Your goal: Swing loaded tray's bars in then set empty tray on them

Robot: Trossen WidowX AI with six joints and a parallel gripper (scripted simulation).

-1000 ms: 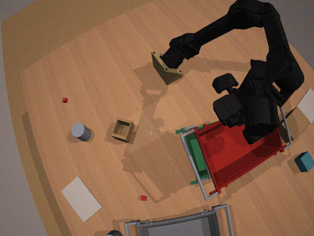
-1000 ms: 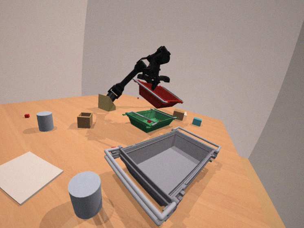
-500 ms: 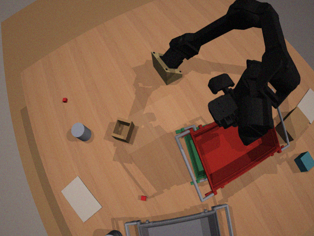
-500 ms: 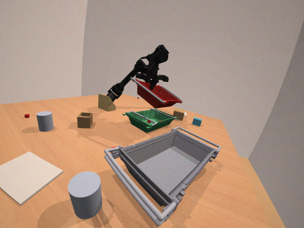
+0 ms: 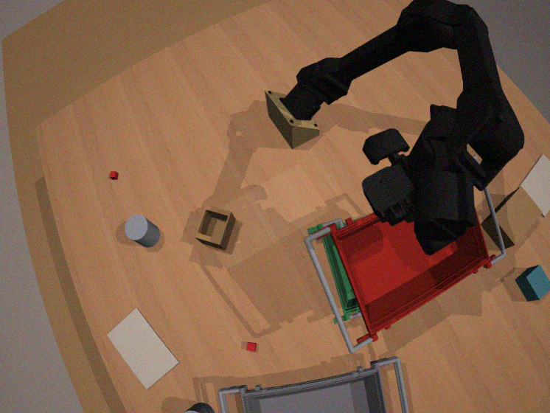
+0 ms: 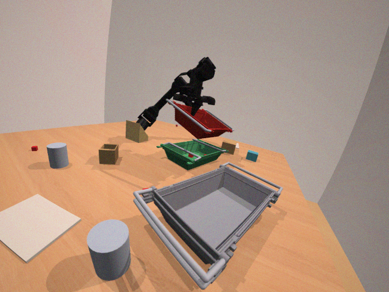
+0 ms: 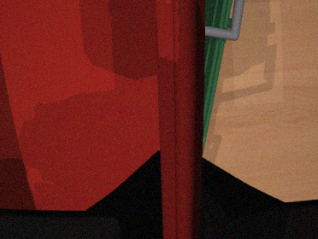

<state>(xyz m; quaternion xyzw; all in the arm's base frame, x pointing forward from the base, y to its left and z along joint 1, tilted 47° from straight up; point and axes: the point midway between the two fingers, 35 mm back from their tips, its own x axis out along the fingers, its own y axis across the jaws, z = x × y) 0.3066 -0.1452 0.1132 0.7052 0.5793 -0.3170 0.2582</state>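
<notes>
Red tray [image 5: 408, 262] [image 6: 201, 121] [image 7: 85, 141] tilted in the air above the green tray [image 5: 339, 275] [image 6: 188, 158] [image 7: 211, 81]

Nearest, a gray tray [image 5: 310, 397] [image 6: 219, 213] lies on the surface [image 5: 186, 284] [image 6: 81, 185] [image 7: 273, 141], in front of the green tray. The green one, an open box with sloping walls, holds small red blocks [image 6: 190, 155]; its two gray bars [image 6: 182, 150] [image 6: 208, 145] lie across its top. Above it, the end effector [image 5: 426, 248] [image 6: 193, 113] [image 7: 173, 160] is nearly closed, its fingers clenched on a wall of the red tray, whose bars stand out at its ends.
</notes>
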